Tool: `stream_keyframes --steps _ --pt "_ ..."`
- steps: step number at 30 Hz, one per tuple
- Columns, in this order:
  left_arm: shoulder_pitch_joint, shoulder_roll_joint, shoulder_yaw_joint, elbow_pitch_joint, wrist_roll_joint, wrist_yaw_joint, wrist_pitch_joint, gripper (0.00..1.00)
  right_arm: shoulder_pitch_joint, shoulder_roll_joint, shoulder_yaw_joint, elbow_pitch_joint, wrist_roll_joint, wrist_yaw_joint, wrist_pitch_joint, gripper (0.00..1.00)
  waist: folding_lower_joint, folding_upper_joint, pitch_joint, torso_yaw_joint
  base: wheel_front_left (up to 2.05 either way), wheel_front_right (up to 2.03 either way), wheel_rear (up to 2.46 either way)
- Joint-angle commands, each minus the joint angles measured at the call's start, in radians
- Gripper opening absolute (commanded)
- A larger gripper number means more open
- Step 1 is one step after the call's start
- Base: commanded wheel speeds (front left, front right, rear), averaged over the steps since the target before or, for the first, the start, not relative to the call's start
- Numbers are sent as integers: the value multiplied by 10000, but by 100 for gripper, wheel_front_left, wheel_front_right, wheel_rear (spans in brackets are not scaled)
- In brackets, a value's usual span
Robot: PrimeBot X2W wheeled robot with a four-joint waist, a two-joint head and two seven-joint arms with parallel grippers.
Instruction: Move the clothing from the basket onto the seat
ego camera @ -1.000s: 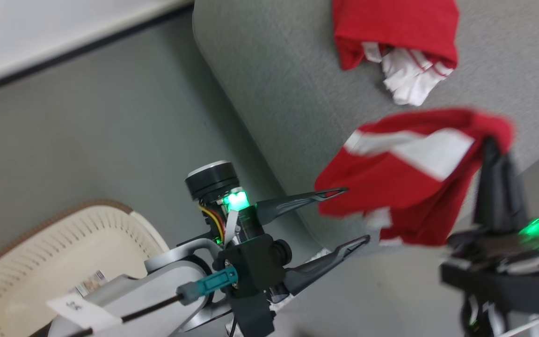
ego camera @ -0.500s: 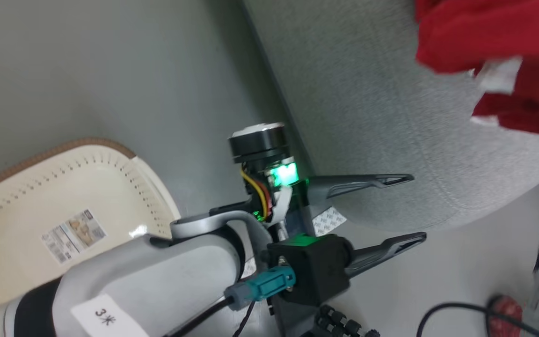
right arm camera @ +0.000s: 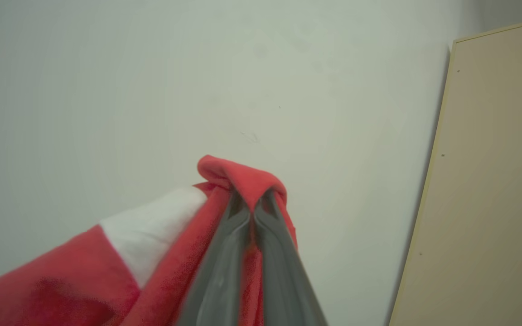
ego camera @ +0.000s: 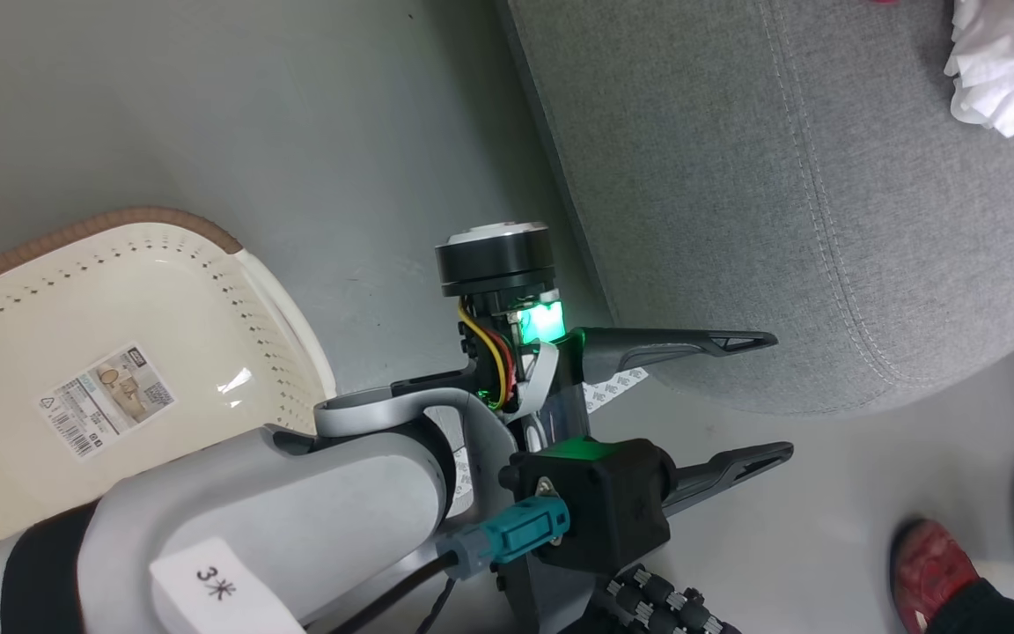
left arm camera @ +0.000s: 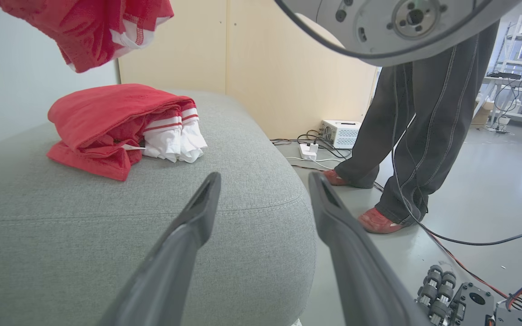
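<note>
My right gripper (right arm camera: 253, 201) is shut on a fold of a red garment with a white panel (right arm camera: 120, 267), which hangs in the air before a pale wall. In the left wrist view the same hanging clothing (left arm camera: 89, 31) shows above the grey seat (left arm camera: 84, 235). A folded red-and-white garment (left arm camera: 111, 122) lies on the seat; its white part (ego camera: 1004, 62) shows in the head view. My left gripper (ego camera: 773, 396) stands open with nothing in it, beside the seat's (ego camera: 736, 176) front edge. The cream basket (ego camera: 128, 220) sits on the floor at the left, its visible bottom bare but for a label.
A person in dark trousers (left arm camera: 424, 113) and red shoes (ego camera: 934, 563) stands right of the seat. Cables, a power strip and a white box (left arm camera: 340, 132) lie on the floor by a wooden panel (right arm camera: 492, 181). A robot part (left arm camera: 397, 22) hangs overhead.
The head camera has swung, so the picture shifted. The red garment held by my right gripper has left the head view toward the upper right. My left gripper stays open.
</note>
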Motion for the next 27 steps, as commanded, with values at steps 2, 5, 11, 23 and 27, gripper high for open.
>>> stream_keyframes --steps 2,5,11,23,27 --pt "76 131 -93 -118 -70 -1 48 100 -438 -754 -65 775 26 -6 -5 0 -2 -2 51 -70 0 0 0" --pt "85 104 -149 -195 -86 0 103 100 -199 -1374 372 1738 -120 -5 -5 0 -2 -2 108 -77 0 0 0" --pt "-15 138 -188 -315 -142 38 266 100 694 -1139 772 3058 -215 -6 -5 0 -2 -2 319 -119 0 0 0" --pt "-28 250 -242 -313 -204 64 266 100 1124 522 428 5684 -846 -6 -8 45 -2 -2 165 24 0 0 0" --pt "-6 216 -174 -215 -232 129 98 100 1336 961 31 5348 -1064 -6 -7 100 -2 -2 -25 177 0 0 0"
